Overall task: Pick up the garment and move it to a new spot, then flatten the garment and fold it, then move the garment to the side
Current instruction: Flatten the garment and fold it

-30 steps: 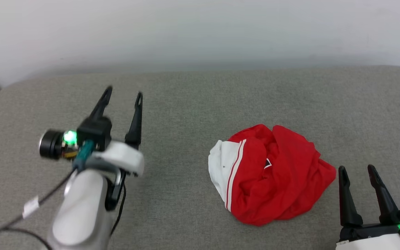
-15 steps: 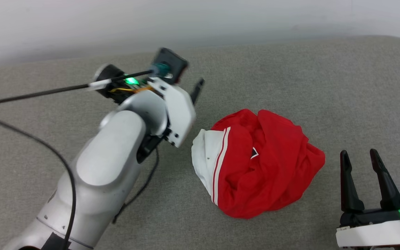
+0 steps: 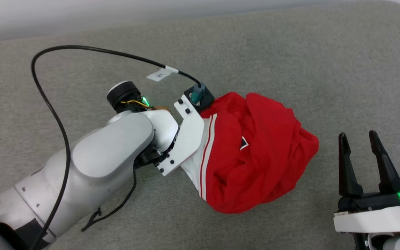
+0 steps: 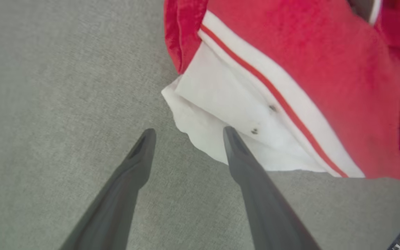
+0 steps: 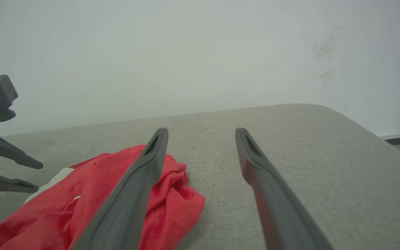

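Head view: the grey padded surface (image 3: 290,52) carries the crumpled garment (image 3: 255,152) at centre, its white sleeve (image 3: 196,170) partly hidden by the left arm (image 3: 109,152); the right gripper (image 3: 358,135) stands spread and empty nearby. Left wrist view: the left gripper (image 4: 189,131) is spread, empty, at the sleeve edge; contact unclear. Right wrist view: a pale wall (image 5: 186,52) backs the surface.

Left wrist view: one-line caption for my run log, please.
Open left gripper at the white sleeve edge of the crumpled red garment on a grey cushion.
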